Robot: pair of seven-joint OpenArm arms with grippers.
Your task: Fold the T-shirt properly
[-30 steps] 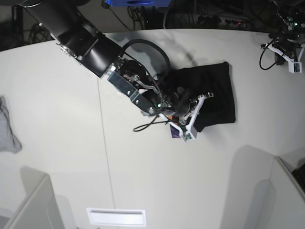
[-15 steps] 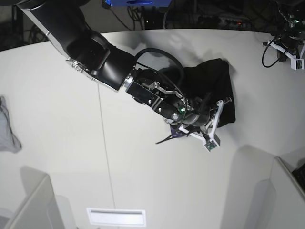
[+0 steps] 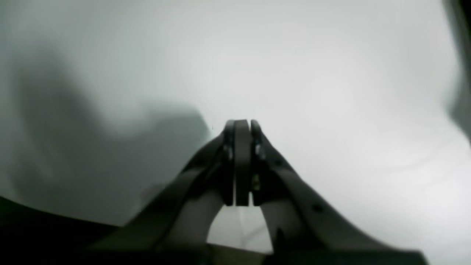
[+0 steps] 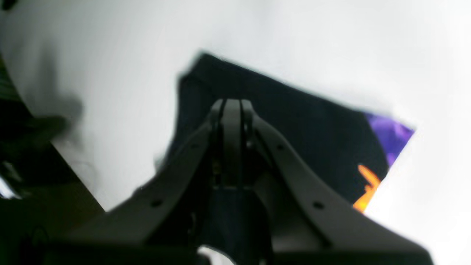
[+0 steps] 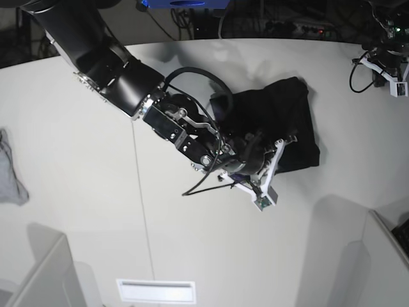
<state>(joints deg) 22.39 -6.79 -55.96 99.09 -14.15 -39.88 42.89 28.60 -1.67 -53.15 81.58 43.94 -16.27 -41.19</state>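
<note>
The black T-shirt (image 5: 291, 118) lies folded into a rough rectangle on the white table (image 5: 192, 243), right of centre. In the right wrist view the T-shirt (image 4: 294, 121) shows a purple and orange print at one corner. My right gripper (image 5: 276, 144) is at the shirt's near edge. In its wrist view the right gripper (image 4: 232, 105) is shut with its tips over the black cloth; no cloth shows between the jaws. My left gripper (image 5: 395, 82) is at the far right table edge, away from the shirt. In its wrist view the left gripper (image 3: 241, 123) is shut and empty over bare table.
A small grey cloth (image 5: 9, 173) lies at the left table edge. Grey bin walls stand at the bottom left (image 5: 38, 275) and bottom right (image 5: 383, 256). A white slot plate (image 5: 155, 290) sits at the front edge. Cables trail from the right arm.
My right gripper swept out to the lower right along the shirt's near edge, then drew back a little to the left. The left arm has barely moved.
</note>
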